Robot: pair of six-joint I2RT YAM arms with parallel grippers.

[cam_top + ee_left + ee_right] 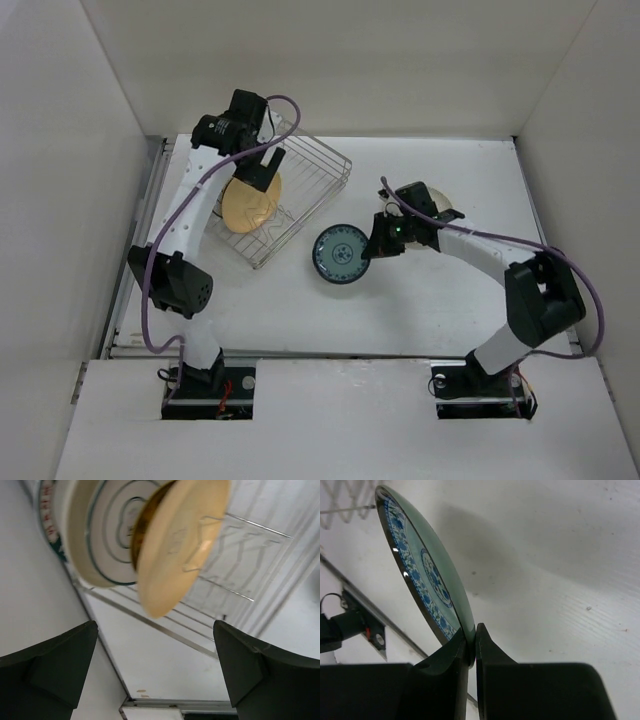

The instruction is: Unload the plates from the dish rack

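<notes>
Teal glaze meets black plastic at mid-bench: the right fingers point(451, 672) are clenched on the rim of the teal plate point(340, 253), which spreads face-up to their left, just beside the near-right corner of the dish rack point(322, 188). The wrist view shows a shadowed gap under the plate's far edge, so it appears not yet flat on the bench point(430, 300). Right of and beyond that wrist, a cream plate point(446, 197) lies partly hidden by the arm; whether others sit under it cannot be told.

Farther back on the left, the rack sits skewed on the bench with at least 3 plates on edge between its wire dividers: a tan-yellow plate point(182, 540) and, just behind it, a white plate point(102, 535) with teal rings, then one with a green rim and red marks. The left fingers point(55, 665) hang released and spread wide over them, 1 on either side of the tan-yellow plate's nearest rim and apart from it. That plate leans, its edge running slantwise across the gap instead of square to the fingers, so a clean pinch probably calls for a twist of the wrist before descending. The left arm is plainly the nearer for this; the right is well apart and occupied. Rack wires beside the plate and the white plate close behind are the likely snags.
</notes>
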